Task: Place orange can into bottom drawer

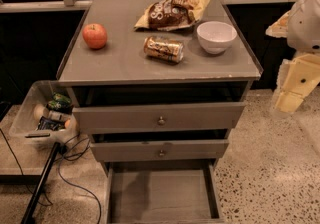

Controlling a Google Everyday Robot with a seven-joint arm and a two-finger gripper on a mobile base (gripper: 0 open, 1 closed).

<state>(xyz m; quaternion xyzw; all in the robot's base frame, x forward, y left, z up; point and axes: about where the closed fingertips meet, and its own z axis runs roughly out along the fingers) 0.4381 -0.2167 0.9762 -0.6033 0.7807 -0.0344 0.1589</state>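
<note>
**Can on top, bottom drawer pulled out**

The cabinet top [125,63] has bare room along its front edge. Of three drawers, the bottom drawer [162,195] stands open, a shallow tray with a flat floor. The gripper [294,85] hangs off the cabinet's right side (it is open and empty). On top are one crinkled snack bag [172,12], one smooth white bowl [216,36], and one shiny orange can [163,49] on its side between the bowl and one round apple [94,35].

Yellowish hand [293,87] at far right edge, under white arm [307,15]
</note>
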